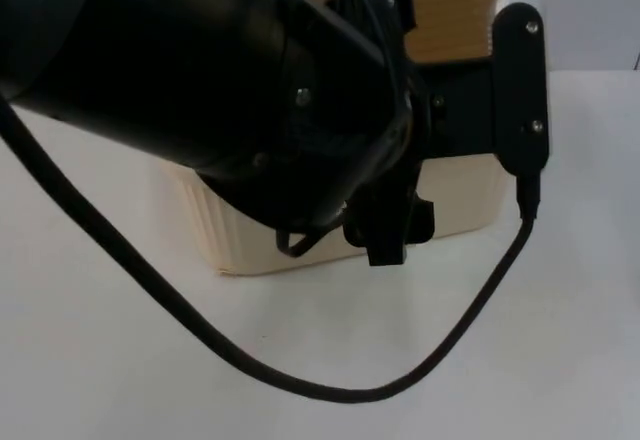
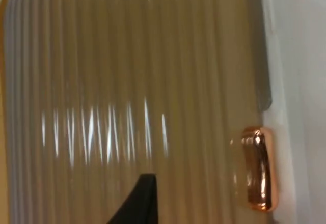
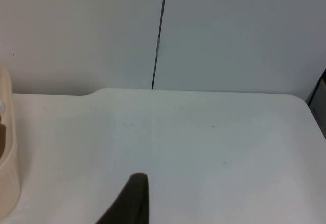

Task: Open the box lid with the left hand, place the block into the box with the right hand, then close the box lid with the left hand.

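The box is cream with ribbed walls and stands at the middle of the table, much of it hidden behind my left arm. Its tan ribbed lid shows at the far side. My left gripper hangs over the box's front wall. In the left wrist view the ribbed lid is very near, with a shiny copper latch at its edge. My right gripper is held over bare table, with the box's cream wall off to one side of it.
The white table spreads out in front of the box. In the right wrist view the table runs back to the grey partition wall, which has a dark vertical seam.
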